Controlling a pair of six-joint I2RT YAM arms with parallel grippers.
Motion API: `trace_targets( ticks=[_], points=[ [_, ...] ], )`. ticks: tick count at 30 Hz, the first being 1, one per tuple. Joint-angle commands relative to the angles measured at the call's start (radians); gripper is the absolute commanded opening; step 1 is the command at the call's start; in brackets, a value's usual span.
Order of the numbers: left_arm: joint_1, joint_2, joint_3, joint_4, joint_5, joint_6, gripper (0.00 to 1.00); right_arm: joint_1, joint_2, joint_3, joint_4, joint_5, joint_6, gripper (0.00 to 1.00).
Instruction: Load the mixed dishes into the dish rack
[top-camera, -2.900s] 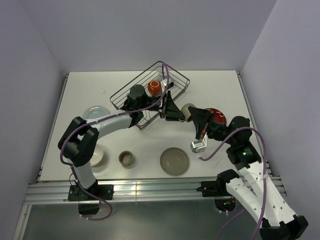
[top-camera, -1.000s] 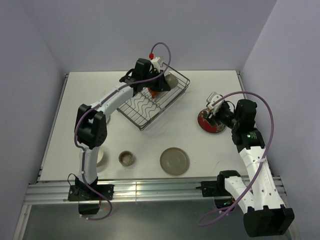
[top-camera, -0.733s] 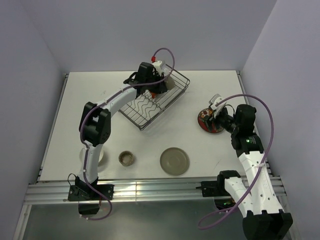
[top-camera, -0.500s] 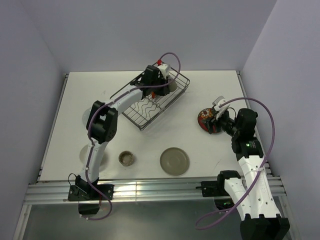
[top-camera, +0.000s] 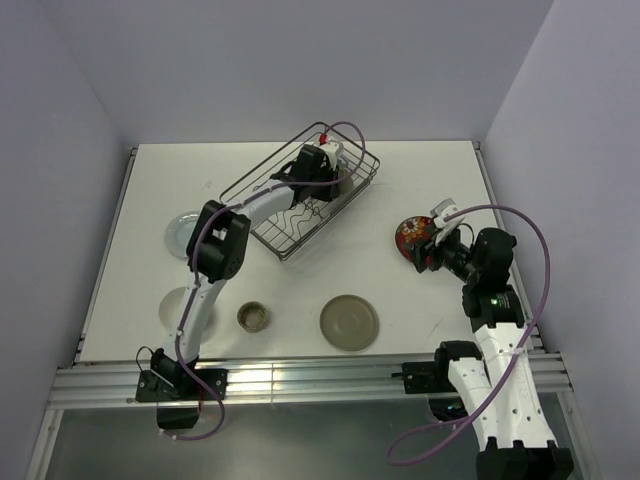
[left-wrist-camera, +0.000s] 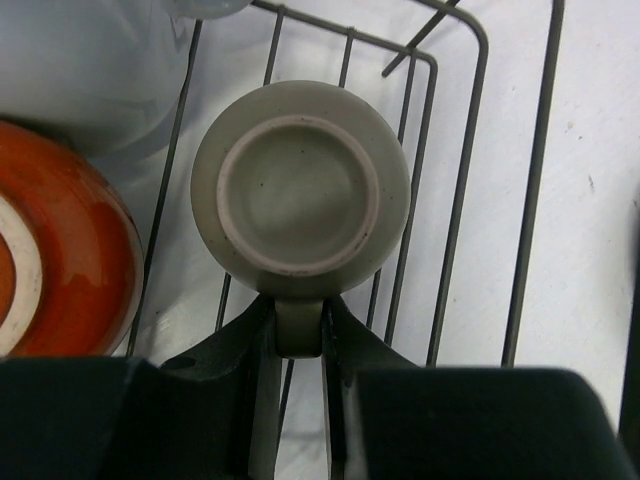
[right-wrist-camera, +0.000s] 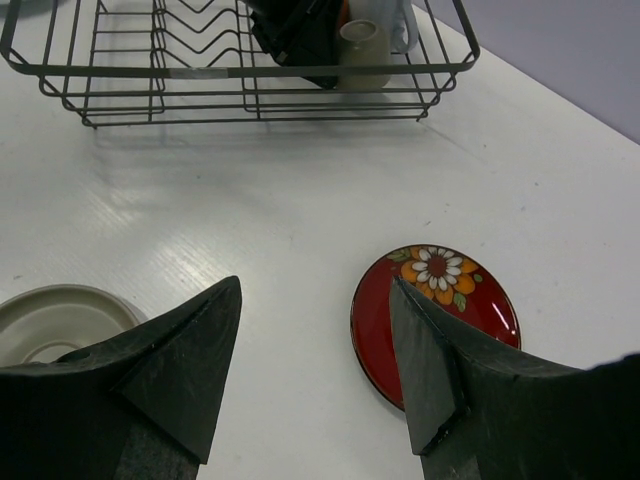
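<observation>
The dish rack (top-camera: 290, 205) stands at the back middle of the table. Inside its right end my left gripper (left-wrist-camera: 300, 335) is shut on the handle of a beige cup (left-wrist-camera: 300, 190) that is turned base-up over the wires. An orange-red mug (left-wrist-camera: 50, 250) sits just left of it, with a pale cup (left-wrist-camera: 90, 60) beyond. In the top view the left gripper (top-camera: 336, 176) reaches into the rack. The red floral plate (right-wrist-camera: 480, 300) lies flat on the table. My right gripper (right-wrist-camera: 315, 340) hangs open over its front right part, holding nothing. From above, the plate (top-camera: 411, 236) is beside the right gripper (top-camera: 428, 250).
An olive-grey plate (top-camera: 349, 322) and a small cup (top-camera: 253, 317) lie near the front edge. A pale plate (top-camera: 183, 230) sits at the left, and a cream bowl (top-camera: 172, 303) is partly hidden behind the left arm. The rack (right-wrist-camera: 240, 70) is ahead of the right gripper.
My left gripper has carried the beige cup over to the rack and down into its right end. The right arm has drawn back a little toward the right, and is now open by the red plate.
</observation>
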Motion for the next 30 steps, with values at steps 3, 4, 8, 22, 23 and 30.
trace_targets(
  ticks=[3,4,8,22,23,30],
  points=[
    [-0.015,0.021,0.067,0.116,-0.017,-0.005,0.0,-0.01,-0.032,-0.023,0.056,0.011,0.032,0.68],
    [-0.017,0.024,0.067,0.119,-0.022,-0.008,0.0,-0.01,-0.035,-0.026,0.056,0.011,0.037,0.68],
    [-0.02,0.041,0.074,0.127,-0.04,-0.016,0.04,-0.01,-0.044,-0.039,0.06,0.011,0.047,0.68],
    [-0.032,0.046,0.105,0.119,-0.084,-0.045,0.46,-0.012,-0.061,-0.056,0.07,0.014,0.066,0.68],
    [-0.034,0.043,0.105,0.119,-0.088,-0.046,0.48,-0.013,-0.061,-0.056,0.07,0.014,0.067,0.68],
    [-0.035,-0.015,0.108,0.102,-0.107,-0.052,0.53,-0.012,-0.066,-0.056,0.067,-0.001,0.063,0.69]
  ],
)
